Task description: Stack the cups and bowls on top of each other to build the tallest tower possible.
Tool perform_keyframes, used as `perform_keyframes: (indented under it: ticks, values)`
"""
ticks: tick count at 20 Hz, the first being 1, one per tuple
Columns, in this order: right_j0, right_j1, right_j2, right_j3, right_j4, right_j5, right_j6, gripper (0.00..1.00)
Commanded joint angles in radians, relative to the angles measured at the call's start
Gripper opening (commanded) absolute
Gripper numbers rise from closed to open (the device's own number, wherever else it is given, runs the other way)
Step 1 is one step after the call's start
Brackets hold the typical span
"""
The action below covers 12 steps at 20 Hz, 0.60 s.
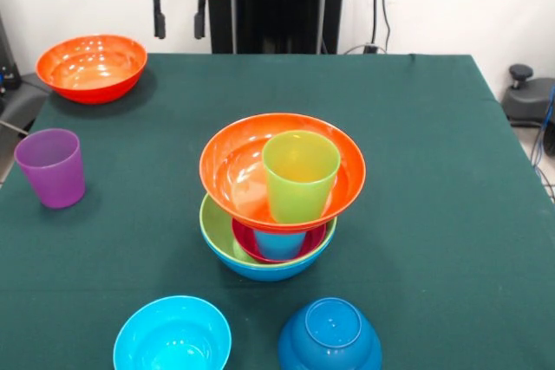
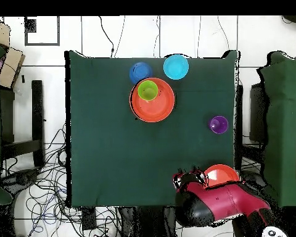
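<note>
The tower (image 1: 279,214) stands mid-table. Its base is a large blue bowl (image 1: 264,271) with a lime green bowl (image 1: 213,230) nested in it. Inside those sit a small magenta bowl (image 1: 245,244) and a light blue cup (image 1: 279,244). A large orange bowl (image 1: 234,166) rests tilted on top and holds the lime green cup (image 1: 299,175). From overhead the tower (image 2: 153,100) shows the green cup (image 2: 148,90) off-centre. My gripper (image 1: 179,34) hangs open and empty just inside the table's far edge, next to a second orange bowl (image 1: 91,67). Overhead, the gripper (image 2: 189,178) sits beside that bowl (image 2: 223,174).
A purple cup (image 1: 52,166) stands upright near the left edge, also seen overhead as the purple cup (image 2: 219,124). A small cyan bowl (image 1: 172,335) sits upright and a dark blue bowl (image 1: 329,335) lies upside down at the near edge. Overhead they appear as cyan bowl (image 2: 176,66) and dark blue bowl (image 2: 140,72).
</note>
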Motion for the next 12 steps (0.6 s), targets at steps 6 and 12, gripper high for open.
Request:
perform_keyframes:
  ticks: [6,12]
  values:
    - [-0.161,-0.049,-0.061,0.092,0.027,0.045,-0.026,1.0]
    - [-0.409,-0.121,0.045,0.233,0.003,0.0,-0.134,1.0]
